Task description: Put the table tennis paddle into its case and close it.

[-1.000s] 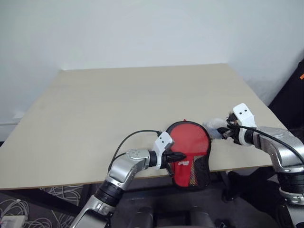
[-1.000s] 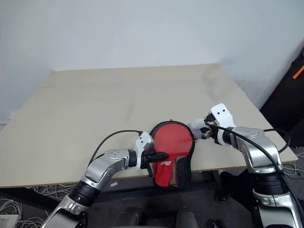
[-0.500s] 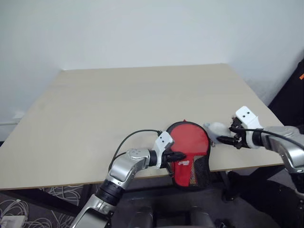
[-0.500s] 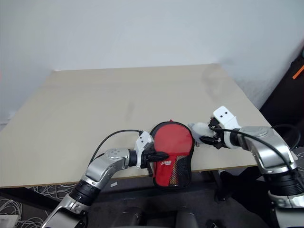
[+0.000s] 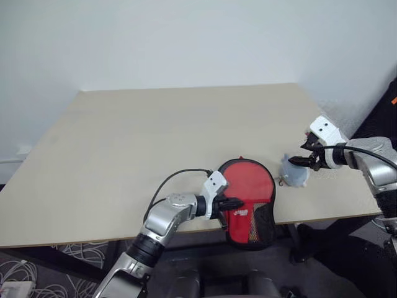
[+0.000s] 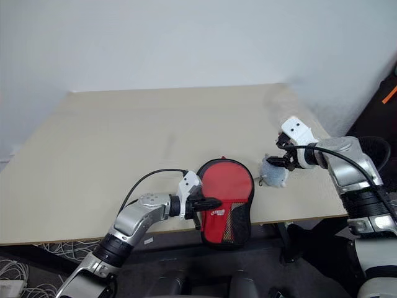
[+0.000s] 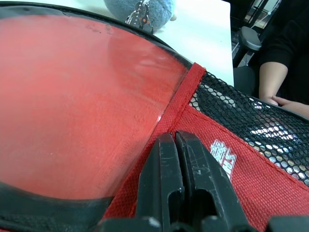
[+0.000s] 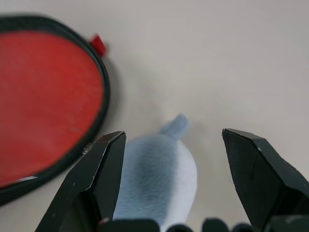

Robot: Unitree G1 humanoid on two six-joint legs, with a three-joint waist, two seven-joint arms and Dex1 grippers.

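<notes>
The left gripper (image 7: 175, 145) had its two black fingers pressed tight together on the red fabric of the case (image 5: 248, 202), pinching it beside the seam where the red cloth met the round red part, next to the small white logo (image 7: 223, 155). That case lay at the near edge of the table (image 5: 124, 143), toward its right half, its round red part flat on the wood and its narrow mesh end hanging over the edge. The case's black rim ran unbroken around the round part, and a small red tab (image 8: 98, 45) stuck out at its far side. Whether the paddle was inside could not be told from any view.

The right gripper (image 8: 174, 159) stood with its fingers spread wide and nothing between them, hovering just above a small pale blue plush toy (image 5: 294, 174). The toy sat on the tabletop just beside the right side of the case, near the table's right edge, a metal clip (image 7: 139, 10) on it facing the case. The right fingers did not touch the toy.

The rest of the tabletop ran back, light and plain, to a white wall (image 5: 186, 37). Off the table's near right corner a person's dark sleeve and hand (image 7: 289, 102) showed in the left wrist view.
</notes>
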